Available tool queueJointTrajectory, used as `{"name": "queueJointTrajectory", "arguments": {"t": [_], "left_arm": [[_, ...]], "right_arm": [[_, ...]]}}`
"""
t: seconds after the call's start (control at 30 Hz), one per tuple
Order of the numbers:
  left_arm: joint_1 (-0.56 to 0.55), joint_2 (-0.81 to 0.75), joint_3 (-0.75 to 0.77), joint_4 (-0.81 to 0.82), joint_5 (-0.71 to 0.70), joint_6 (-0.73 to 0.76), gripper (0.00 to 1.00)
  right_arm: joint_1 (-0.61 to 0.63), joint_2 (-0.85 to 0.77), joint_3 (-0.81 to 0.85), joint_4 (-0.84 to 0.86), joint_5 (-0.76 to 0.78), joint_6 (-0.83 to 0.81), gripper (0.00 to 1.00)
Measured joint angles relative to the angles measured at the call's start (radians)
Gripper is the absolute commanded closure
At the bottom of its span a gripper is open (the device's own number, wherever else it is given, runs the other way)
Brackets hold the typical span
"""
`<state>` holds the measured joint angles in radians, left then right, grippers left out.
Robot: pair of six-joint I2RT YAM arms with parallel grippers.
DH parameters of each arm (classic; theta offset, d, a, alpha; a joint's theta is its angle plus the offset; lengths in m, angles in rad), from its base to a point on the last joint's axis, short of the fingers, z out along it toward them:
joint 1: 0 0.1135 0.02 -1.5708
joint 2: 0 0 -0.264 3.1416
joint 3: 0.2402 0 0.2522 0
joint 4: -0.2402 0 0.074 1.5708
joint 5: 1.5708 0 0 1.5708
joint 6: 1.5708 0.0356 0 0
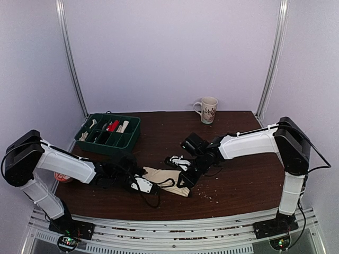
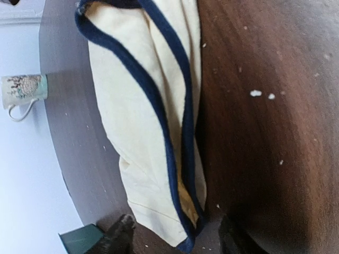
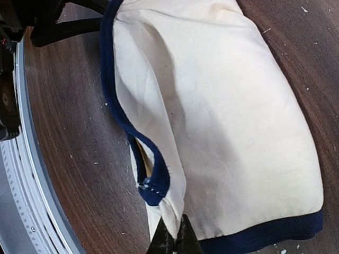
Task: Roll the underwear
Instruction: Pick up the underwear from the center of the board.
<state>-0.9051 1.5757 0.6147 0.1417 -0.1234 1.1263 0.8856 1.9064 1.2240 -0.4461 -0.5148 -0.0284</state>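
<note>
The underwear (image 1: pixel 168 180), cream with navy trim, lies folded flat on the dark wood table (image 1: pixel 238 180) between the two arms. My left gripper (image 1: pixel 142 183) is at its left end. In the left wrist view the gripper (image 2: pixel 177 239) is open, its dark fingertips (image 2: pixel 119 233) standing either side of the underwear's (image 2: pixel 153 132) navy-edged end without closing on it. My right gripper (image 1: pixel 185 182) is at the cloth's right end. The right wrist view shows that gripper (image 3: pixel 174 241) shut on a pinched fold of the underwear (image 3: pixel 222 121) beside a navy corner.
A green compartment tray (image 1: pixel 90 138) holding small items stands at the back left. A patterned mug (image 1: pixel 207 109) stands at the back edge of the table and also shows in the left wrist view as the mug (image 2: pixel 24 90). A red and white object (image 1: pixel 62 177) lies near the left arm. Pale crumbs dot the wood.
</note>
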Motion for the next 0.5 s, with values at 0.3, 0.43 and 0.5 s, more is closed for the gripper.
{"name": "queueJointTrajectory", "arguments": {"t": [0.3, 0.43, 0.5], "left_arm": [[0.000, -0.101, -0.004, -0.048, 0.069, -0.045, 0.27], [0.000, -0.102, -0.005, -0.047, 0.085, -0.062, 0.32], [0.000, -0.102, -0.005, -0.043, 0.089, -0.070, 0.33]], "right_arm": [[0.000, 0.016, 0.119, -0.070, 0.014, -0.017, 1.00], [0.000, 0.060, 0.202, -0.097, 0.019, -0.032, 1.00], [0.000, 0.113, 0.260, -0.120, 0.025, -0.047, 1.00]]}}
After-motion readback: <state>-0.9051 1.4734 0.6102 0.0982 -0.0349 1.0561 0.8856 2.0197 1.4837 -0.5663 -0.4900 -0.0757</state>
